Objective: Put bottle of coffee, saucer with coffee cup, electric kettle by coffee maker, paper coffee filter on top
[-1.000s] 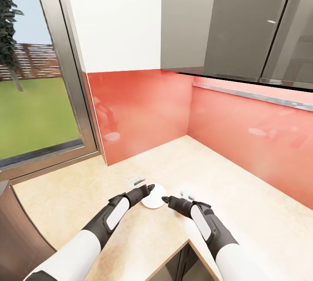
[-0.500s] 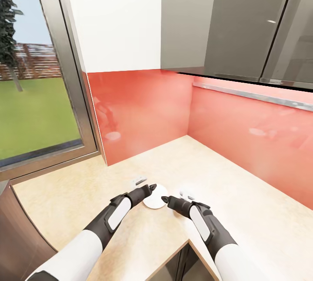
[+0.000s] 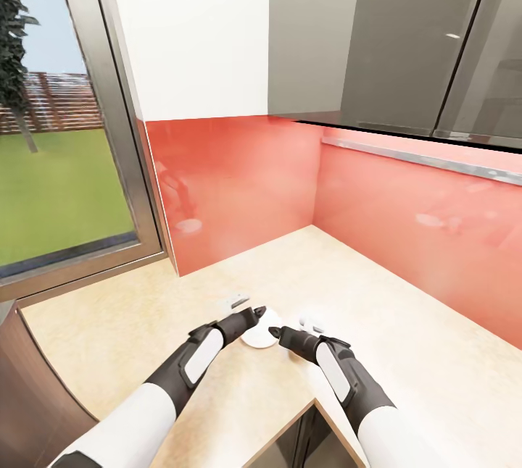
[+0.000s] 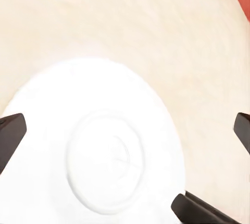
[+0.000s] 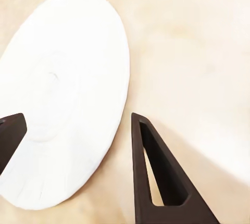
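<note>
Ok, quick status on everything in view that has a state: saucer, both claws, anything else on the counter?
saucer: flat on the kitchen countertop, nothing on it
left claw: open, at the saucer, not gripping
right claw: open, straddling the saucer's rim, not gripping
two small white items: parts of the robot's own wrists, not things on the counter

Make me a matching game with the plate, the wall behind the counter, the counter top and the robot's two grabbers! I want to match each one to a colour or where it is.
Things:
1. saucer
2. backsplash wall
3. kitchen countertop
4. left gripper and right gripper

Descriptions:
A. light beige and speckled
B. glossy red
C. round, flat and white, lying on the worktop
D. dark fingers, one at each side of the white plate

Pairs: 1-C, 2-B, 3-A, 4-D
</note>
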Controlling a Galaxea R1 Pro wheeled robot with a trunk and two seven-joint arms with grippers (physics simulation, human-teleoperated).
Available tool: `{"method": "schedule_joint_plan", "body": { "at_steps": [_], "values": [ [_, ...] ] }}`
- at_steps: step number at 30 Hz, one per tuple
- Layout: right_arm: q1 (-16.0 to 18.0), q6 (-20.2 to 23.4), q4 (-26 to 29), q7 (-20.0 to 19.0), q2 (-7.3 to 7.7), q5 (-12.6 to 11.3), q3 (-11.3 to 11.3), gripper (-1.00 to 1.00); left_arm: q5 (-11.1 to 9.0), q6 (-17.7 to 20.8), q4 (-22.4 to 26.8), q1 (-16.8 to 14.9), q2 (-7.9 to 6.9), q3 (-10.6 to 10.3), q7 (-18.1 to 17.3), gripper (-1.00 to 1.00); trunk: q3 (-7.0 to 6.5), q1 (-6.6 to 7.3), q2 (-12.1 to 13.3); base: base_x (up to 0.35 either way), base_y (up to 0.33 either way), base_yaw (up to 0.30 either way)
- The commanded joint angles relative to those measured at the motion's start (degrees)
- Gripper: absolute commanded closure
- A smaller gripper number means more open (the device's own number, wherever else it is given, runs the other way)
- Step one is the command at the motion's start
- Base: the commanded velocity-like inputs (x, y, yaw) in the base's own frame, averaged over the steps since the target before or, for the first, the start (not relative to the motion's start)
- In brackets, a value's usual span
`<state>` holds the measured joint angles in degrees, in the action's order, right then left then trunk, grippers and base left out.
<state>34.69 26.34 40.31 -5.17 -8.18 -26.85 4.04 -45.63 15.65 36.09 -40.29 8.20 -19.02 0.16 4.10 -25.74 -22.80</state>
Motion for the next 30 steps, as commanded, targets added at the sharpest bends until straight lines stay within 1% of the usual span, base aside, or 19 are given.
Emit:
{"method": "schedule_joint_plan", "body": {
  "at_steps": [1, 14, 19, 22, 24, 26, 30],
  "values": [
    [0.0, 0.3, 0.0, 0.0, 0.00, 0.0, 0.0, -1.00, -0.3, 0.2, 0.0, -0.1, 0.13, -0.1, 0.0, -1.00, 0.14, -0.04, -0.1, 0.000, 0.000, 0.000],
    [0.0, 0.3, 0.0, 0.0, 0.00, 0.0, 0.0, -1.00, -0.3, 0.5, 0.0, -0.1, 1.61, -0.2, 0.0, -1.00, 0.14, -0.04, -0.1, 0.000, 0.000, 0.000],
    [0.0, 0.3, 0.0, 0.0, 0.00, 0.0, 0.0, -1.00, -0.3, 0.6, 0.1, -0.1, 1.80, -0.2, -0.3, -1.00, 0.14, -0.04, -0.1, 0.000, 0.000, 0.000],
    [0.0, 0.3, 0.0, 0.0, 0.00, 0.0, 0.0, -1.00, -0.3, 0.7, 0.1, -0.1, 1.80, -0.2, -1.8, -1.00, 0.14, -0.04, -0.1, 0.000, 0.000, 0.000],
    [0.0, 0.3, 0.0, 0.0, 0.00, 0.0, 0.0, -1.00, -0.3, 0.7, 0.1, -0.1, 1.75, -0.2, -4.1, -1.00, 0.14, -0.04, -0.1, 0.000, 0.000, 0.000],
    [0.0, 0.3, 0.0, 0.0, 0.00, 0.0, 0.0, -1.00, -0.3, 0.7, 0.0, -0.1, 1.70, -0.2, -5.2, -1.00, 0.14, -0.04, -0.1, 0.000, 0.000, 0.000],
    [0.0, 0.3, 0.0, 0.0, 0.00, 0.0, 0.0, -1.00, -0.3, 0.8, 0.0, -0.1, 1.66, -0.2, -6.2, -1.00, 0.14, -0.04, -0.1, 0.000, 0.000, 0.000]
  ]
}}
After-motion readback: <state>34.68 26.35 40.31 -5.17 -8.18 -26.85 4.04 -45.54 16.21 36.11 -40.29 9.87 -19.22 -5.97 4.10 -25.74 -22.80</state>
